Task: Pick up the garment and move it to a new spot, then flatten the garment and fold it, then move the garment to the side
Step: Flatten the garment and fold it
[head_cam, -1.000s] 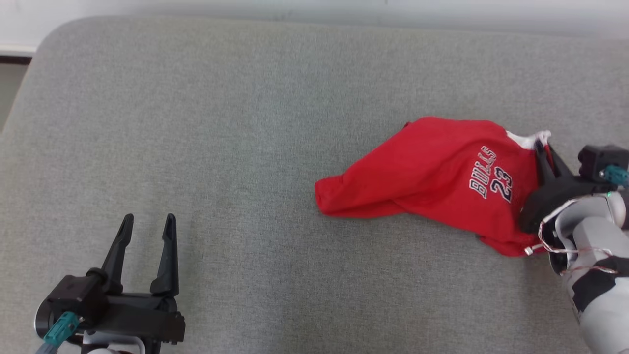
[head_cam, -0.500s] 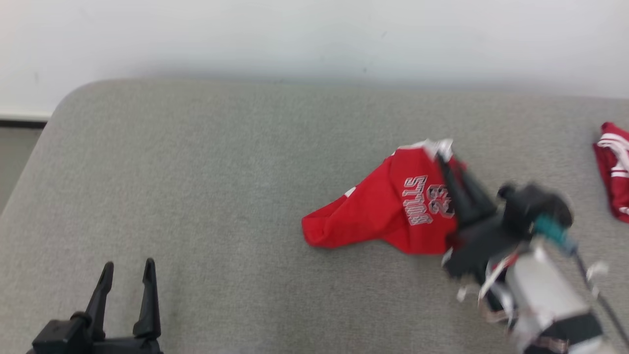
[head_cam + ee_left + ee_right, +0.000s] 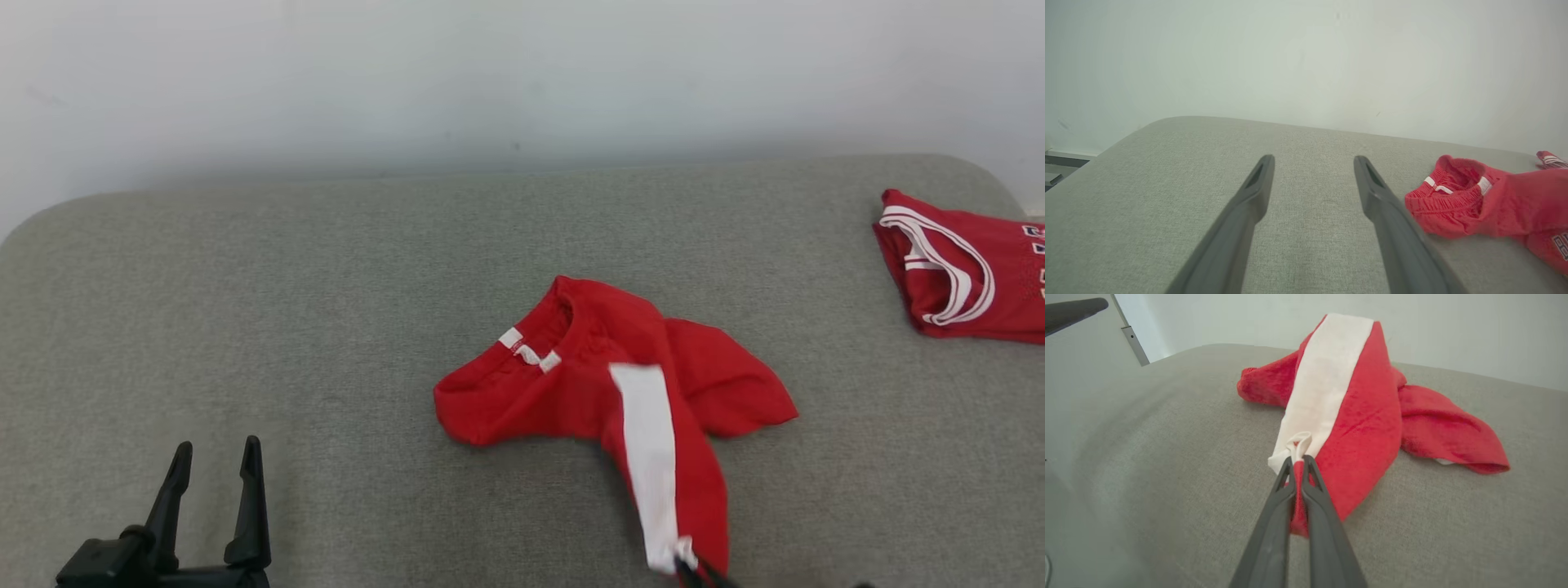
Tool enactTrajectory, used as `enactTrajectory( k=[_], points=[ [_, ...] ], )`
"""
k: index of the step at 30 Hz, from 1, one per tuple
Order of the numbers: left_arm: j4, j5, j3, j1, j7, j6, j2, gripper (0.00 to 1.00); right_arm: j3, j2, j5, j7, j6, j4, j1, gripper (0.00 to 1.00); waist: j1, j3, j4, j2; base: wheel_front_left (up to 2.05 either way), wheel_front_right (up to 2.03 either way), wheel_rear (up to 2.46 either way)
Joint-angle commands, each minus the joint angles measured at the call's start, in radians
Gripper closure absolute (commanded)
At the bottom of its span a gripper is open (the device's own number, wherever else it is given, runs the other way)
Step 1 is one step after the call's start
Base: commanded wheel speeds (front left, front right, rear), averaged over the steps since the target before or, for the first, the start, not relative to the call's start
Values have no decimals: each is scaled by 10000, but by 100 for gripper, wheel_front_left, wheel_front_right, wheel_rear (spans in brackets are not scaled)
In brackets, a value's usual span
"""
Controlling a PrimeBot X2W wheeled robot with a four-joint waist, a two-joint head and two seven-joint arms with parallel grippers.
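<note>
Since a second ago the garment (image 3: 588, 384) has been dragged leftward, from the right side of the bench (image 3: 245, 286) toward its middle, and turned over: the lettering no longer faces up and a white stripe (image 3: 1327, 375) does. Our head has also lifted and turned, so part of that shift is the camera's. The right gripper (image 3: 1297, 461) has its jaws together, clamped on the near end of the stripe, with cloth bunched between the tips. The left gripper (image 3: 217, 445) hovers at the near left, jaws wide apart and empty, well apart from the garment. A second red garment (image 3: 963, 269) lies at the far right.

We judge that we are finishing the move to a new spot. To do it well we should keep the pull low and steady, so that the trailing waistband (image 3: 1437, 192) slides rather than rolls under, and stop with the cloth near the middle, where both arms reach. We should lay the held end down toward the near edge before letting go. One leg (image 3: 727, 384) lies crumpled to the right, so flattening will need the left gripper on the waistband side; we should leave room there.
</note>
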Motion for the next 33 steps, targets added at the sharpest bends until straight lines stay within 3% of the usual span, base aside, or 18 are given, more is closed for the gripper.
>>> enactTrajectory(
  k=[1,6,7,8,18,25,33],
  points=[
    [8,82,45,-108,-5,7,32,0,188,-136,-22,49,-29,-51,460,100,2,51,-195,1,0,0,0],
    [21,56,90,-28,-5,7,41,0,297,-148,16,48,-29,-65,961,97,2,32,-326,1,0,0,0],
    [3,73,120,13,-5,7,28,0,285,-75,30,23,-29,-161,1005,53,2,27,-360,1,0,0,0],
    [8,75,139,34,-5,7,19,0,225,-30,11,4,-29,-246,1002,0,2,23,-386,1,0,0,0],
    [87,32,207,64,-4,7,66,0,-1547,613,16,-56,-29,-1918,1107,0,2,-228,-396,1,0,0,0],
    [-69,122,411,159,-4,7,47,0,-3425,1526,-480,-59,-29,-2535,1322,0,2,-240,-532,1,0,0,0],
    [-215,236,268,101,-4,7,-18,0,-3597,1837,-787,-61,-29,-2605,1002,0,2,-115,-757,1,0,0,0]
  ],
)
